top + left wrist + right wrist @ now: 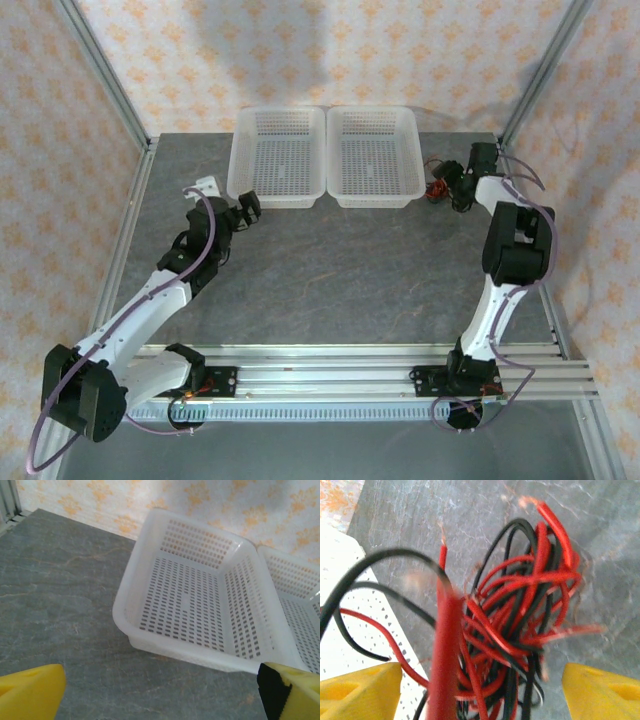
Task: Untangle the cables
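The grey counter (330, 270) carried two white perforated baskets side by side at its far edge, the left basket (278, 160) touching the right basket (375, 155). The left gripper (160, 690) hovered near the left basket's front corner, jaws spread wide with nothing between them. The right gripper (480, 690) also stood wide, a yellow finger on either side of the cables (520, 610) (a red-and-black tangle), not clamped on them. The tangle lay on the counter just beside the right basket, with a few strands over its corner.

Red and black cables (512, 630), white perforated baskets (280, 160), grey marbled table (330, 270), cream wallpaper (300, 50) with orange motifs
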`<action>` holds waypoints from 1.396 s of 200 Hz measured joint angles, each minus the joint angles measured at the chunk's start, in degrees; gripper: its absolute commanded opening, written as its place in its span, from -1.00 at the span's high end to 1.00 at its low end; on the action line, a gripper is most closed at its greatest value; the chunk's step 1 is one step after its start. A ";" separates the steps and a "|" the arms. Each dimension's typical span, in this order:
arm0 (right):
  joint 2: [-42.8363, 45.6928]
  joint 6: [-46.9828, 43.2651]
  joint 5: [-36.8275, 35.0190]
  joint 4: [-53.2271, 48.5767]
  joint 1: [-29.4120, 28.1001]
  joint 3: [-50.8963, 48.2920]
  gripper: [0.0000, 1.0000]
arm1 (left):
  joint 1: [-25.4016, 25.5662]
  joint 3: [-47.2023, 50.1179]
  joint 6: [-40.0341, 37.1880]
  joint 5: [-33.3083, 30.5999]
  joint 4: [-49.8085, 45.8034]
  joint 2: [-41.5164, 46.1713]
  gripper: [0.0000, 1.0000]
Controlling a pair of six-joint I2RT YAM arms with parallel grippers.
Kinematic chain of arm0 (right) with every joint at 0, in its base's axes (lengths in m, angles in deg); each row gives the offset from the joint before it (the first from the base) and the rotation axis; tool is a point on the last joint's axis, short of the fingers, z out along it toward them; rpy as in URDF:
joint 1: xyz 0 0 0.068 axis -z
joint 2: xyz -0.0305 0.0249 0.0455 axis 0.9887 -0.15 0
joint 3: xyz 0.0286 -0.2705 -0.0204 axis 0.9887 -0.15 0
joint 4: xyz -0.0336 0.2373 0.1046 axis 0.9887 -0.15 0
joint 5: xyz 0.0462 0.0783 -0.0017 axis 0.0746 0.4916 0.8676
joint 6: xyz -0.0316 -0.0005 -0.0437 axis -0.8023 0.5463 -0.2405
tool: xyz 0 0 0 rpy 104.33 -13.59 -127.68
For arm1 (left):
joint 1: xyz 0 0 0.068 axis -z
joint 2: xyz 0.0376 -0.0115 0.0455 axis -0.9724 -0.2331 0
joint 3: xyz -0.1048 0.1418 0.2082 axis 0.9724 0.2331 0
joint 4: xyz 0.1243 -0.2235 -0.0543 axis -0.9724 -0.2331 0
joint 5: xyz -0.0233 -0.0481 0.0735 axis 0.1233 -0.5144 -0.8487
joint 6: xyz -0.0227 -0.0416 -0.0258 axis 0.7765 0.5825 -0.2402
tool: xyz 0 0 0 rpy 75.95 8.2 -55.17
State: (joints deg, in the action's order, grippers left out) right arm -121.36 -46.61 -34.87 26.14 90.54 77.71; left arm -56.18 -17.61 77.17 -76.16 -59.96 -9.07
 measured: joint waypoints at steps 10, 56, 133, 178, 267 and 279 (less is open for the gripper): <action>-1.53 -0.31 -0.24 -0.35 0.00 1.62 -0.54 | 0.90 0.00 -0.02 -0.37 -0.61 0.00 -0.98; -6.78 -1.84 -0.81 -1.88 0.00 5.79 0.51 | 4.28 0.02 0.76 -0.87 -1.86 -0.13 -0.98; 0.83 -3.50 -3.26 1.07 0.00 -4.50 1.00 | 9.70 -0.11 1.03 -1.33 -3.39 -1.11 -0.98; 17.77 -6.29 -5.25 1.40 0.00 -21.84 1.00 | 12.31 -2.45 1.01 -1.18 -5.35 -0.98 -0.98; 46.80 -9.90 3.91 3.76 -7.43 -42.86 1.00 | 13.81 -6.16 1.01 -0.33 -8.46 0.98 -0.98; 47.28 -9.88 5.66 5.01 -13.27 -44.72 1.00 | 13.81 -6.86 1.01 -0.22 -9.16 0.98 -0.99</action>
State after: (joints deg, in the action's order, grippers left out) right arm -74.08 -56.49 -29.21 31.14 77.28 32.99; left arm -42.37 -24.48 78.18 -76.38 -69.12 -8.09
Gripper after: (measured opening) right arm 0.089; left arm 0.992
